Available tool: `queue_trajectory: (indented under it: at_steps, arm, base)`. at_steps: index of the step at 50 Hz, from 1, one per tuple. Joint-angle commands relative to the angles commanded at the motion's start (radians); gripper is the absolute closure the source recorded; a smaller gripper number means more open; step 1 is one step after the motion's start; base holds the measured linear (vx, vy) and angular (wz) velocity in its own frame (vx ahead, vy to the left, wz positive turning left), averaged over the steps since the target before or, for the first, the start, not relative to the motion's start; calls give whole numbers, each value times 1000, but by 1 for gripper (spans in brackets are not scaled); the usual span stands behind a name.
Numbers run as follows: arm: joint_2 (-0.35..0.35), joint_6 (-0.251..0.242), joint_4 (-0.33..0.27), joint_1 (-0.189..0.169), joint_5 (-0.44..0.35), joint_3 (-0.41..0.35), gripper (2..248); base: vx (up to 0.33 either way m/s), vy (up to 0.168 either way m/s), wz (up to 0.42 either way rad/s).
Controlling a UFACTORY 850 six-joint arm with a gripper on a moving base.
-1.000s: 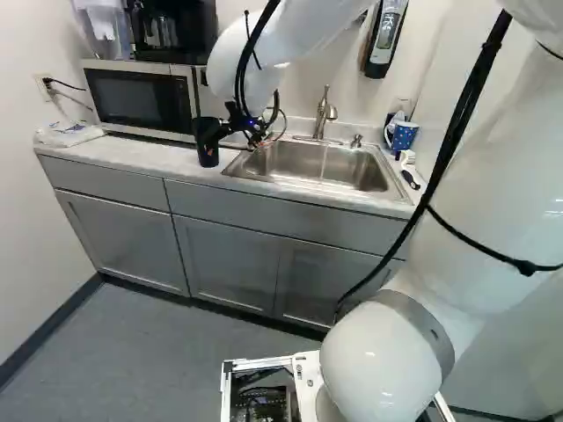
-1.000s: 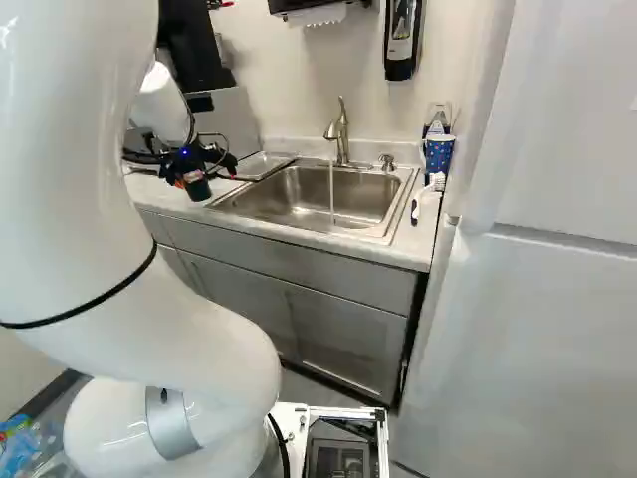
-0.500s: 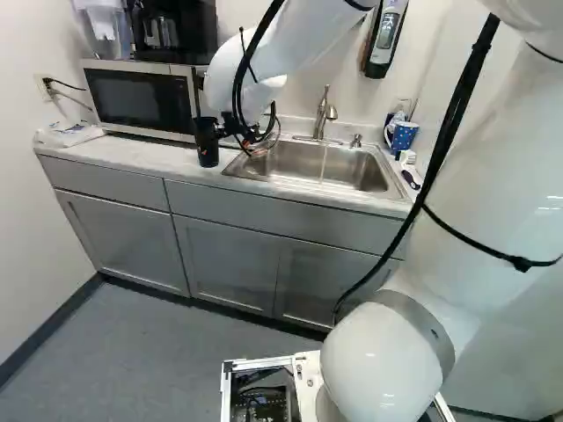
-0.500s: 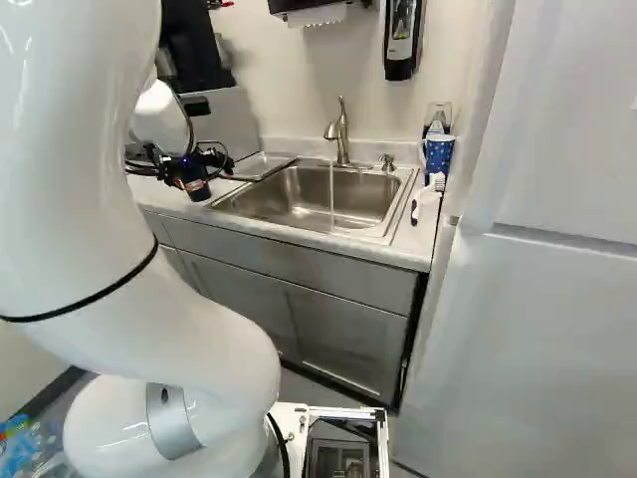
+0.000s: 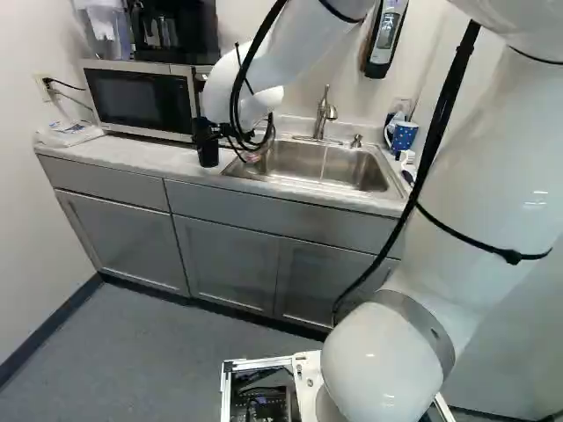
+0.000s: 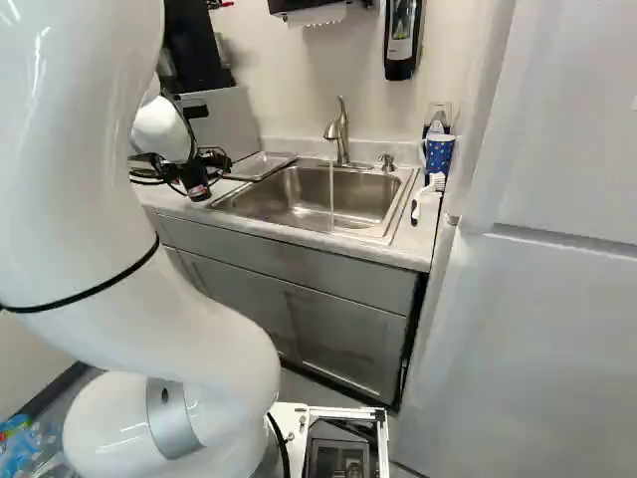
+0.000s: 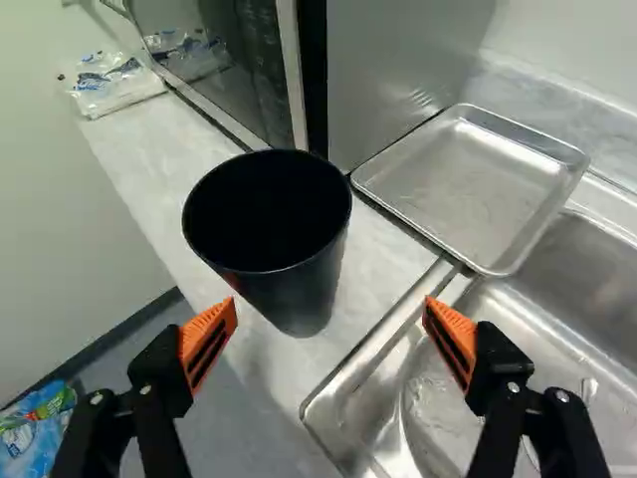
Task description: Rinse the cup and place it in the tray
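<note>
gripper (image 7: 329, 321): wide open, holding nothing
arm (image 5: 303, 53): now a bit closer to the cup (image 7: 304, 294)
cup: hasn't budged, so grabbing's probably next, then rinsing

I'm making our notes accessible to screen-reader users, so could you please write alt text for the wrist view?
A black cup stands on a pale counter just ahead of an open gripper with orange pads. Beside the cup lies a shallow metal tray, next to a metal sink.
</note>
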State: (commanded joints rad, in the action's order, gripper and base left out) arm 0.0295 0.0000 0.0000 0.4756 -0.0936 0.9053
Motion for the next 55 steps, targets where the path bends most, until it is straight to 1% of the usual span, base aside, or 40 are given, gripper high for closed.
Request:
queue_trajectory:
  at_steps: [19,55]
  arm:
    - [10,0,0,17,-141,-33,3]
    - [12,0,0,37,-409,-112,3]
  base:
    - [0,0,0]
    - [0,0,0]
